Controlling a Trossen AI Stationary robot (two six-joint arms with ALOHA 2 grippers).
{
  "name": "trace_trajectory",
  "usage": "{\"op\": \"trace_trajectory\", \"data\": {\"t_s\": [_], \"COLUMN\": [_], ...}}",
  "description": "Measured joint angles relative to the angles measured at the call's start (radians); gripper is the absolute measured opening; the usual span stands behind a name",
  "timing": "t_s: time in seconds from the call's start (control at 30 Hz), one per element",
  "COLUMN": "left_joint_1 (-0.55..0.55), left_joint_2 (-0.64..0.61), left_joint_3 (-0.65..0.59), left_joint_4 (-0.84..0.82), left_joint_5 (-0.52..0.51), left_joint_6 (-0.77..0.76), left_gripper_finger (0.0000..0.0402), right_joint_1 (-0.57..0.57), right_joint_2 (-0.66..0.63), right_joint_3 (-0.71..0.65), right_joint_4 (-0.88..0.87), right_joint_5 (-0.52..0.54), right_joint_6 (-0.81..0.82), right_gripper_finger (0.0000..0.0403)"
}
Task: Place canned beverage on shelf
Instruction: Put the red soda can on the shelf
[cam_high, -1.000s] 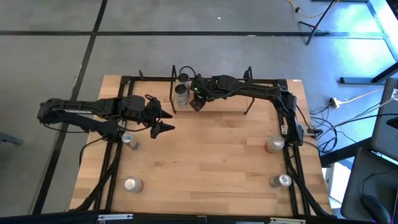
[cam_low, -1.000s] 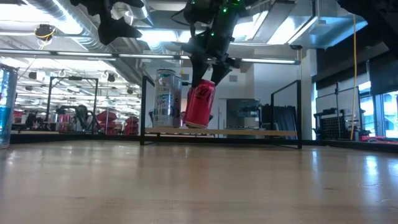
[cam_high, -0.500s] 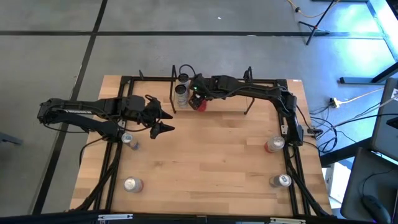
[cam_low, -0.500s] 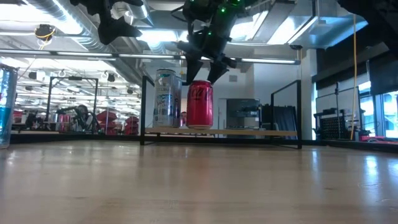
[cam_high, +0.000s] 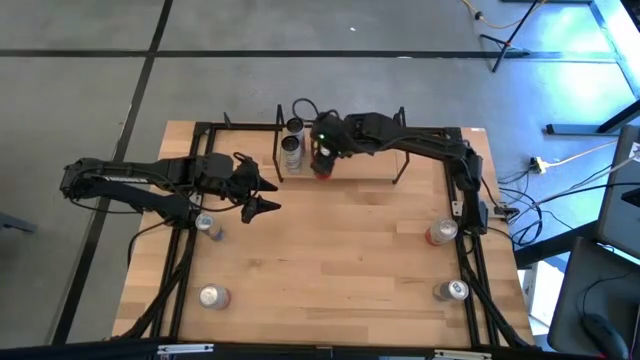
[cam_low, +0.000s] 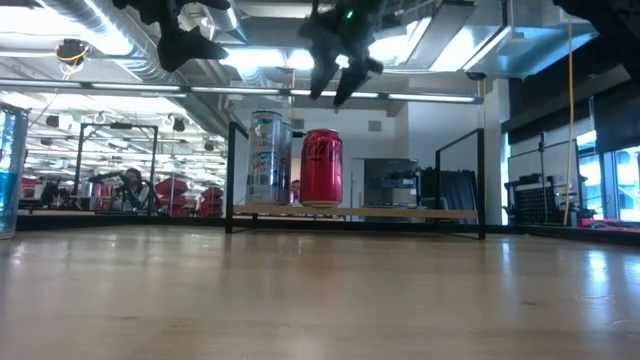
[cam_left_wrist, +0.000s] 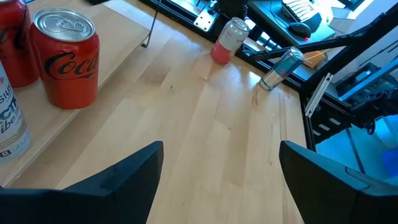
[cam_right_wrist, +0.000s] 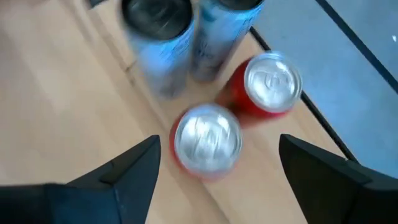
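A red cola can (cam_low: 322, 167) stands upright on the shelf's light wood board (cam_low: 400, 212), next to a tall silver can (cam_low: 268, 158). My right gripper (cam_low: 338, 80) is open and hangs above the red can, clear of its top; the right wrist view looks down on the can's lid (cam_right_wrist: 207, 138) between the spread fingers. A second red can (cam_right_wrist: 272, 84) stands behind it. My left gripper (cam_high: 264, 194) is open and empty over the table's left half, raised above the wood.
Loose cans stand on the table: two at the left (cam_high: 209, 225) (cam_high: 213, 296) and two at the right (cam_high: 440, 232) (cam_high: 451, 290). Black rails (cam_high: 185, 260) run along the sides. The shelf's right part (cam_high: 368, 172) holds no cans.
My right gripper has tipped the red can from a tilt to upright on the shelf board, let go of it and risen straight up. The can stays standing beside the silver can.
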Motion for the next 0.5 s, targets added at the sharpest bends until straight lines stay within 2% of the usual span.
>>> {"op": "trace_trajectory", "data": {"t_s": [0.2, 0.33, 0.5], "left_joint_1": [0.000, 0.000, 0.000], "left_joint_2": [0.000, 0.000, 0.000], "left_joint_3": [0.000, 0.000, 0.000], "left_joint_4": [0.000, -0.001, -0.001], "left_joint_5": [0.000, 0.000, -0.006], "left_joint_6": [0.000, 0.000, 0.000], "left_gripper_finger": [0.0308, 0.0308, 0.0308], "right_joint_1": [0.044, 0.053, 0.041], "right_joint_2": [-0.007, -0.005, -0.005], "right_joint_3": [-0.041, -0.150, -0.295], "right_joint_4": [-0.149, -0.133, -0.019], "right_joint_5": [0.069, 0.071, 0.095], "right_joint_6": [-0.018, -0.040, -0.032], "right_gripper_finger": [0.0279, 0.0265, 0.0253]}}
